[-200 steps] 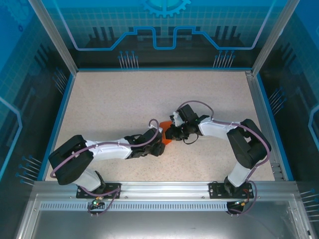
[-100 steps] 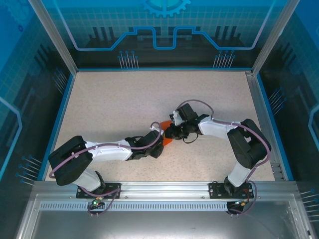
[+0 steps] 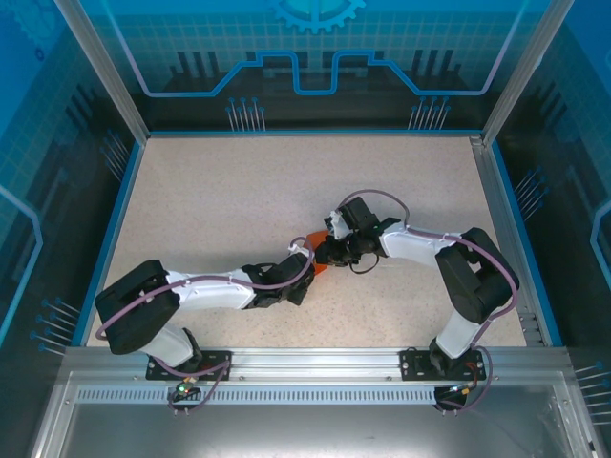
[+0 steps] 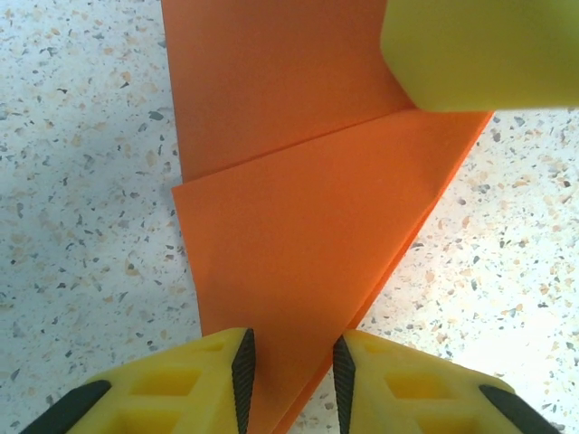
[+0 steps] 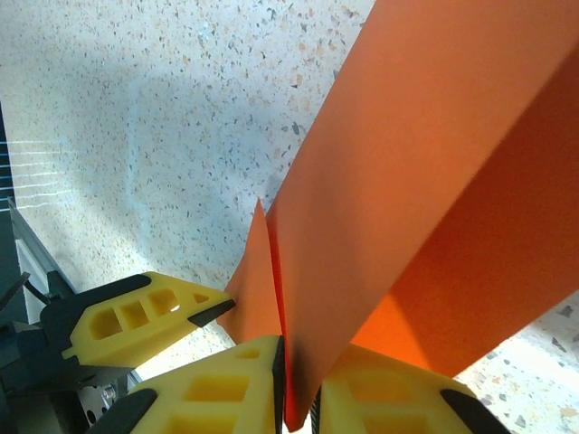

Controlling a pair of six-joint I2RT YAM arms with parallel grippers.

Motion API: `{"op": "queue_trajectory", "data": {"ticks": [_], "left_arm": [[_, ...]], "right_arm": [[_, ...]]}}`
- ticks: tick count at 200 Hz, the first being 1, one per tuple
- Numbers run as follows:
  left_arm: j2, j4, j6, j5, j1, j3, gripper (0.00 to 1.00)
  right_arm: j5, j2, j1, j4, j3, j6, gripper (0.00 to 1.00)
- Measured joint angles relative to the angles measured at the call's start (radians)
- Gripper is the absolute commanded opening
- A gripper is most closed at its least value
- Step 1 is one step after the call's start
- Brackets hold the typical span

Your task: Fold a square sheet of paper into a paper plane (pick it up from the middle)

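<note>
Walls (image 3: 315,57) of blue printed panel close in the far edge and both side edges of the speckled beige surface (image 3: 210,200), and a metal rail (image 3: 315,367) runs along the near edge, carrying both arm bases. The left arm (image 3: 210,291) reaches low from the near left corner toward the middle. The right arm (image 3: 473,277) rises near the right edge and bends left to meet it, with a grey-purple cable (image 3: 377,197) looping above its wrist.

The orange sheet of paper (image 4: 298,235) sits between the two wrists near the middle of the surface, slightly toward the near edge. From above, the wrists cover most of it, leaving small orange patches showing. It is folded, with one layer lying over another along a slanted crease, and it narrows toward the left hand (image 4: 289,362).

That hand's yellow fingers (image 4: 213,380) stand a narrow gap apart, and the thin end of the sheet runs through the gap; whether the pads touch the paper cannot be told. The right hand (image 5: 303,362) is mostly closed on an edge of the sheet, which rises away from its fingers. One of its fingers hides the sheet's far corner in the left wrist view, and a left finger lies just beside the paper in the right wrist view.
</note>
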Motion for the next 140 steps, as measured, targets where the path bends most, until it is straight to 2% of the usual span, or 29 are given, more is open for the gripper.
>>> {"op": "queue_trajectory", "data": {"ticks": [29,140], "left_arm": [[0.000,-0.003,0.000,-0.023,-0.003,0.000,0.38],[0.013,-0.006,0.027,-0.057,-0.005,0.001,0.22]], "right_arm": [[0.000,0.000,0.000,-0.001,0.000,0.000,0.14],[0.000,0.000,0.000,-0.013,0.002,-0.001,0.13]]}}
